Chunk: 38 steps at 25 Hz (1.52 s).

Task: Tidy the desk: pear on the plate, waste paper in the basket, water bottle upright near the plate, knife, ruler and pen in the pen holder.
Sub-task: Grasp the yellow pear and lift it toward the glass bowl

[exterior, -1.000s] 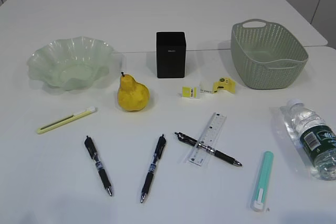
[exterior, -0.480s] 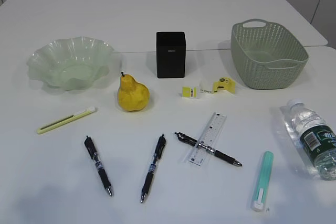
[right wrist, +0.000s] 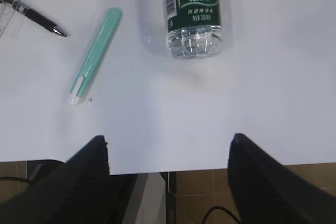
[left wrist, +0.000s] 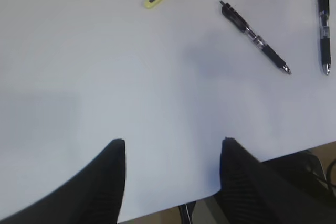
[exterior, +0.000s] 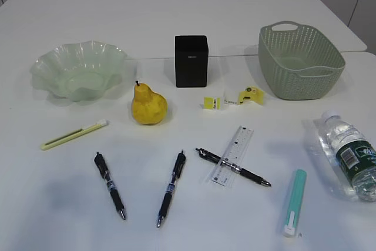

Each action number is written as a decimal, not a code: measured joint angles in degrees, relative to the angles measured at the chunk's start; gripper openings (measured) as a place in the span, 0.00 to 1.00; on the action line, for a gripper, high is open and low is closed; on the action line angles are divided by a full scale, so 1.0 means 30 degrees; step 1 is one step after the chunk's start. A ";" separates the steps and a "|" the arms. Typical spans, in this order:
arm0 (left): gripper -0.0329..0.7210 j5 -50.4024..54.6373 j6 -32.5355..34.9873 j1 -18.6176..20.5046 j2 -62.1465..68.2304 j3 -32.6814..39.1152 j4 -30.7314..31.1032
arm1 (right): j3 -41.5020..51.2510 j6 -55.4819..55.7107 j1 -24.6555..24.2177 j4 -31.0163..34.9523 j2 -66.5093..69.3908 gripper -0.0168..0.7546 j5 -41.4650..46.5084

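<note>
Nothing is tidied yet: the pear sits at four o'clock of the empty plate, the water bottle lies flat, and both the left gripper and right gripper hang spread and empty over the worktop.

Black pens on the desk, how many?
3. One pen lower left, one pen below the pear, one pen lying across the ruler. Nothing seems hidden.

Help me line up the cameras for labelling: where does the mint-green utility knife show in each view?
Exterior view: the mint-green plastic utility knife lies at lower right, left of the lying clear water bottle with a dark green label.
Left wrist view: not in it.
Right wrist view: upper left, slanted, left of the bottle.
Shared landmark: the black pen lying across the clear ruler.
</note>
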 joint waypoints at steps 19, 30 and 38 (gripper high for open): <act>0.69 0.0561 0.0404 0.0000 0.5823 -0.3356 -0.1568 | -0.2814 0.0185 -0.0028 0.1364 0.4794 0.74 0.0009; 0.71 0.0324 0.0573 0.0000 0.7706 -0.3356 -0.1613 | -0.2814 -0.1151 -0.0028 0.3157 0.6872 0.74 -0.0105; 0.75 0.0477 0.0707 -0.0035 0.9179 -0.5310 -0.2122 | -0.2814 -0.1776 -0.0028 0.3832 0.7790 0.74 -0.0186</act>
